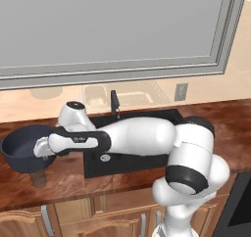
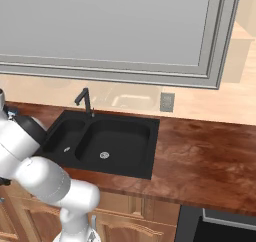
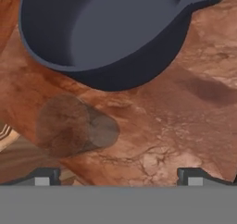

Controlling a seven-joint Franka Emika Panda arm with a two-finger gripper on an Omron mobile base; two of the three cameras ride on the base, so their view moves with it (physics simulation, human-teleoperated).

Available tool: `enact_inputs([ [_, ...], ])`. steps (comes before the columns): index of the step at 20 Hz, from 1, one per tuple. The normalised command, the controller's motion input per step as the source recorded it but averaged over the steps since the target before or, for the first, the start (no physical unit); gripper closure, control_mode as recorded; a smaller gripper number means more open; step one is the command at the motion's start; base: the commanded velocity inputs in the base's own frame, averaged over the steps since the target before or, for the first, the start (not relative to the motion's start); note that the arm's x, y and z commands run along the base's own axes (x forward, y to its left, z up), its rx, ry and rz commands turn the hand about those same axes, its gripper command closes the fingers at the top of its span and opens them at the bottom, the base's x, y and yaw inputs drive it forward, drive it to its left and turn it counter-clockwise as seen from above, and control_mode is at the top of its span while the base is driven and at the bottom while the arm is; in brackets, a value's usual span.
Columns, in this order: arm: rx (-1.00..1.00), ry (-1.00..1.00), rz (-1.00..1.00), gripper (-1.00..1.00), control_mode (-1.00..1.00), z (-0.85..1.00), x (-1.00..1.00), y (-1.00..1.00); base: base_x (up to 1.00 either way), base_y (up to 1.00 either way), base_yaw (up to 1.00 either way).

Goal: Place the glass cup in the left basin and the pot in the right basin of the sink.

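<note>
Still counter-bound, pot (image 3: 92, 38) holds nothing; both basins bare.

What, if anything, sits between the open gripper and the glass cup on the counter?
Nothing visible does. In the hand view the glass cup stands on bare wooden counter just ahead of the open gripper, nearer its left fingertip. The pot stands beyond the cup, not between cup and gripper.

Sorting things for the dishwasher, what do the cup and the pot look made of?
The glass cup: smoky see-through glass, since the wood grain shows through it. The pot: probably matte dark blue-grey metal, opaque, with a soft, dull sheen.
</note>
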Motion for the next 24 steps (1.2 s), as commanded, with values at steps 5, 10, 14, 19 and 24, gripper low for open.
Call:
enact_inputs([
  [5,0.00,0.03,0.05,-1.00,-1.00,-0.28,0.00,0.19,0.00,0.00,0.00],
  [10,0.00,0.03,0.03,-1.00,-1.00,-0.16,0.00,0.24,0.00,0.00,0.00],
  [14,0.00,0.01,0.00,-1.00,-1.00,-0.01,0.08,0.23,0.00,0.00,0.00],
  [19,-0.01,0.00,0.00,-1.00,-1.00,0.00,0.12,0.20,0.00,0.00,0.00],
  [24,-0.04,0.00,0.00,-1.00,-1.00,0.00,0.05,0.13,0.00,0.00,0.00],
])
